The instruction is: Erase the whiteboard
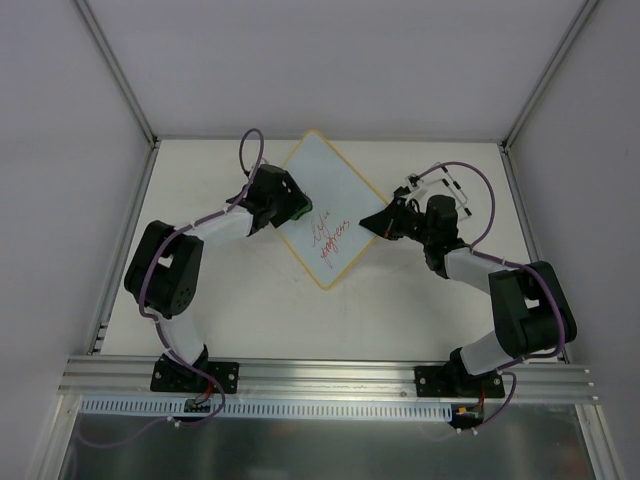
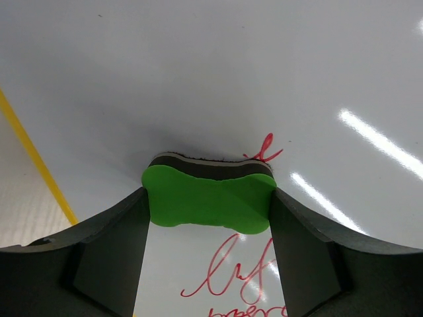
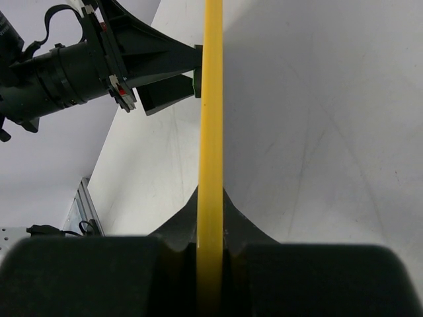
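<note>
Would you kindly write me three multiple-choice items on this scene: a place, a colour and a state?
1. Where is the eraser? A) lying loose B) in the left tool, over the whiteboard C) under the whiteboard
2. What colour is the writing? A) red B) blue C) black
3. How is the right tool? A) wide open B) out of sight C) shut on the whiteboard's frame
Answers: 1 B, the left wrist view shows it clamped there; 2 A, red strokes show beside the eraser; 3 C, the yellow frame sits pinched in it.
</note>
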You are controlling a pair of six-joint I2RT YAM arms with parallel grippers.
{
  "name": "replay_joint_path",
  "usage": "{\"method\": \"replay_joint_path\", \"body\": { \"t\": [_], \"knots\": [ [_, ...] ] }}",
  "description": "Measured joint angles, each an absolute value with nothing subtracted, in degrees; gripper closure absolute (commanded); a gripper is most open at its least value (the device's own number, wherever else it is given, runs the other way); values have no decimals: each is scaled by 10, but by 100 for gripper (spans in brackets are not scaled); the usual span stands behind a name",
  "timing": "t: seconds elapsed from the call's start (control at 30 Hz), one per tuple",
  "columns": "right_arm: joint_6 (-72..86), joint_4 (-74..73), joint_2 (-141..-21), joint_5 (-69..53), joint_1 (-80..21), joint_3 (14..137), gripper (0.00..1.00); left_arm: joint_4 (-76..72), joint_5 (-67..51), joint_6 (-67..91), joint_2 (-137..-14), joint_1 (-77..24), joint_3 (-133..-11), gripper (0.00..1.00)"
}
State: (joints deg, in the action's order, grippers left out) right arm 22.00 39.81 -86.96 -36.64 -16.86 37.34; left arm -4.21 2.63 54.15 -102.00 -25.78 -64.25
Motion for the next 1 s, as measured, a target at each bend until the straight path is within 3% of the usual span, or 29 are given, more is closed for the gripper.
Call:
{"method": "replay_joint_path", "body": {
  "t": [0.53,1.0],
  "knots": [
    [221,399,-870,-363,-169,373,100,52,23,530,-1070,-280,-796,96],
    [221,400,-868,-359,-174,373,100,19,-13,576,-1060,-196,-699,97]
  ]
}}
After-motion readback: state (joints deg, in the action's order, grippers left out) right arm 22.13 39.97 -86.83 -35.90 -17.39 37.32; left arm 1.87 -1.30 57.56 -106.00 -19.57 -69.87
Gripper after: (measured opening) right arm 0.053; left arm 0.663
